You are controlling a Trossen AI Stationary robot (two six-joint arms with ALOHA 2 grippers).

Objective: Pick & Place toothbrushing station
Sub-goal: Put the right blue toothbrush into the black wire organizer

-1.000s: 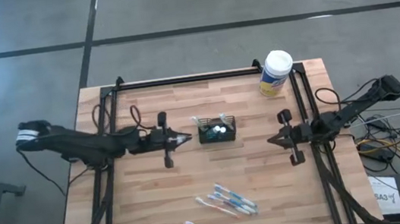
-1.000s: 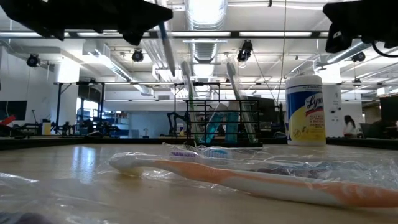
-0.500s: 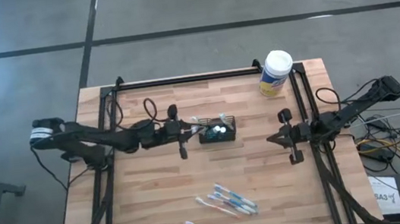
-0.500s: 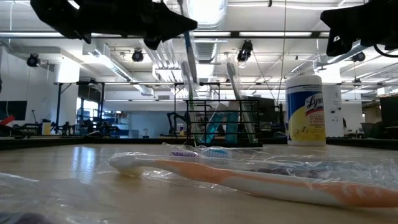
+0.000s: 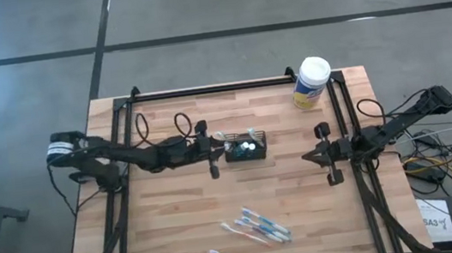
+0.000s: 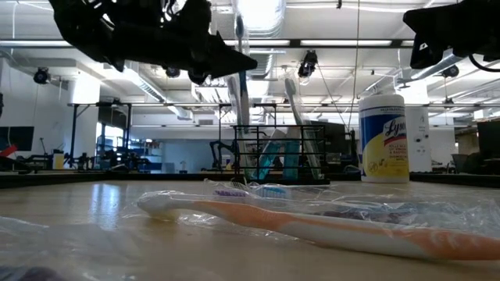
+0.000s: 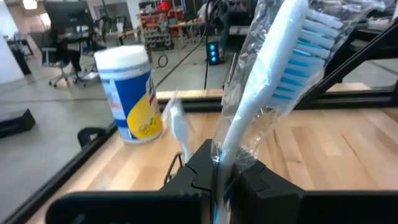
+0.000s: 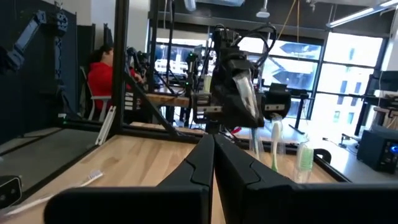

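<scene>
At mid-tabletop [image 5: 176, 210], the black mesh toothbrushing station [image 5: 246, 148] stands upright, likely light, stiff and easily tipped; its rim looks the safest hold. Left hand [image 5: 214, 150], just beside the caddy's edge, is clamped on a plastic-wrapped toothbrush [image 7: 261, 93], a slippery, slender load gripped high on its handle. Right hand [image 5: 306, 159] waits shut, empty, well apart.

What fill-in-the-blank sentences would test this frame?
1. The left pincer is shut on a wrapped ____.
2. It hangs beside the black mesh ____, left of it.
3. The right pincer is ____ and holds nothing.
4. The canister has a ____ lid.

Missing: toothbrush; caddy; shut; white
</scene>
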